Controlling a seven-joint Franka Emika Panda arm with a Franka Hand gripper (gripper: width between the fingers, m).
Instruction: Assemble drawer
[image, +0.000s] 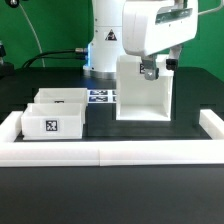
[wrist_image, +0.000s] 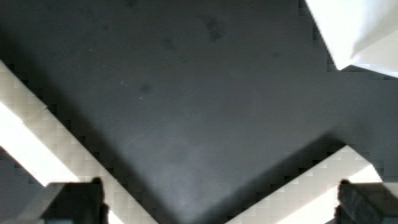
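Observation:
The drawer's tall white housing (image: 140, 95) stands upright on the black table, right of centre in the exterior view. Two small white trays lie at the exterior view's left, one (image: 60, 98) behind the other (image: 52, 123), which shows a tag on its front. My gripper (image: 150, 69) hangs at the housing's upper edge, on its right side. In the wrist view my gripper (wrist_image: 217, 186) is open, with dark fingers (wrist_image: 71, 203) wide apart and nothing between them. Below it lie black surface and white edges (wrist_image: 365, 35); I cannot tell which part they belong to.
The marker board (image: 100, 96) lies flat between the trays and the housing. A low white rail (image: 110, 152) edges the table's front and both sides. The robot's base (image: 105, 40) stands behind the housing.

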